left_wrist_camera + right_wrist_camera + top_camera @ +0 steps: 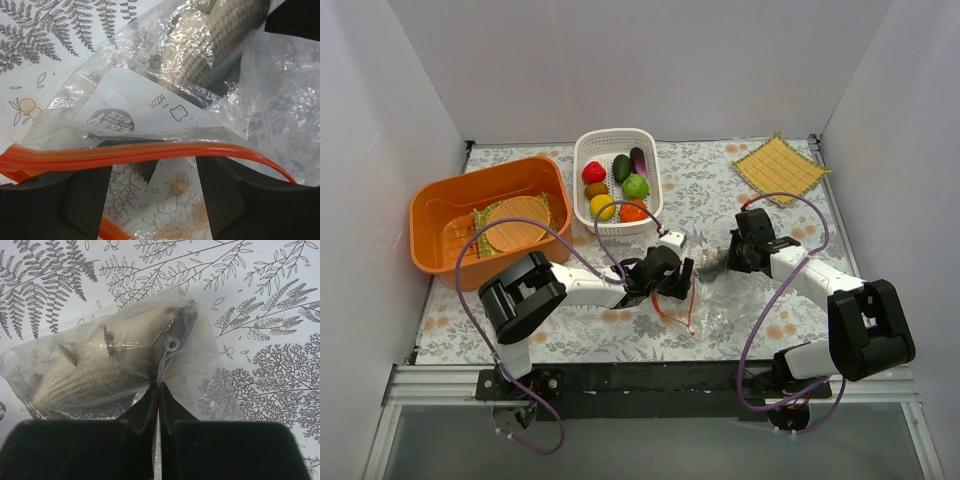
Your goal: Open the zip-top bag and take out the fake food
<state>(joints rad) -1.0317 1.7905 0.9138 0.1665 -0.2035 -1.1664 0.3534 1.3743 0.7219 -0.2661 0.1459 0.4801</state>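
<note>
Pinching a fold of clear film, the right gripper [159, 390] has its jaws pressed together on the zip-top bag [200, 365]. It grips just beside the fake food [90, 375], a pale grey-brown ribbed piece lying inside. The left gripper [155, 197] stands with its jaws well apart at the bag's mouth, and the orange zipper strip [150, 150] runs across the gap between them. Whether either finger touches the strip I cannot tell. In the top view the bag lies flat on the fern-printed table [570, 335] between the two grippers, near the front edge. The film looks thin, light and slippery, with no stiffness of its own, so a pinch on it will likely stretch or slide rather than carry much. The strip is the one firmer line and seems the better place to hold, one lip at a time. The toy probably weighs little and should slip out once the mouth gapes.
</note>
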